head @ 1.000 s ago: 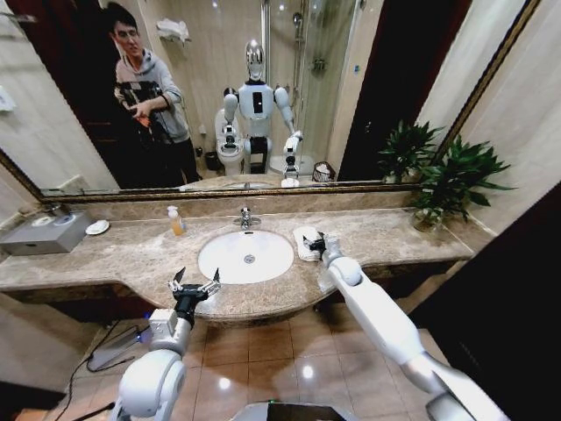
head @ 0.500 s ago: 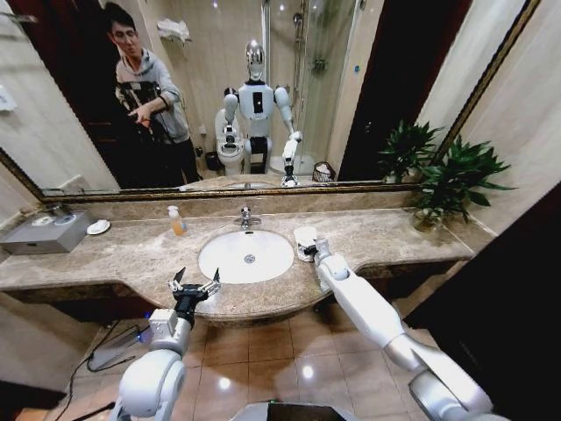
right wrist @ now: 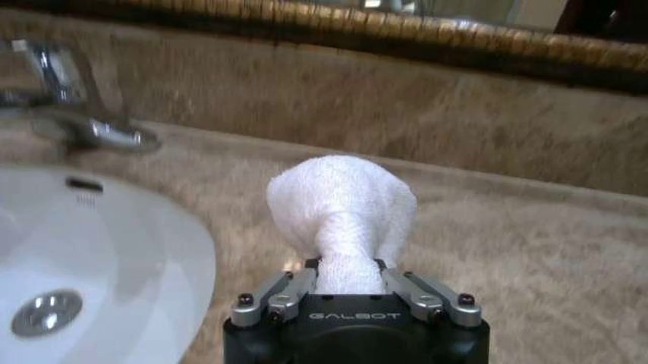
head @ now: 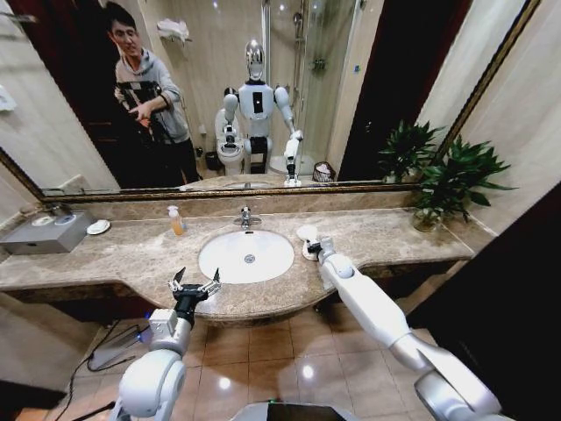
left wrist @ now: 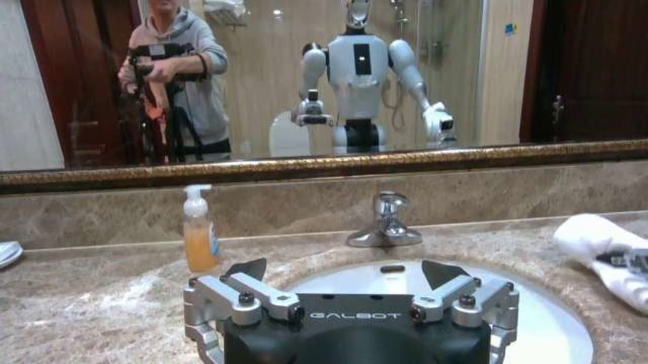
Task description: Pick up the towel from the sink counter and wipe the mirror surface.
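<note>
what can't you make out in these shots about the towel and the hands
- Whether the small white terry towel is clear of the mottled beige marble counter: in the right wrist view the right hand, shut on it, covers its underside.
- Towel in the head view: too small, the right forearm overlaps it.
- Towel in the left wrist view: cut off by the frame edge.
- The open left hand's lower fingers: cut off by the left wrist view's edge.

glossy tan floor tiles (head: 263,346), beige wall (head: 526,105), potted plant (head: 451,180)
</note>
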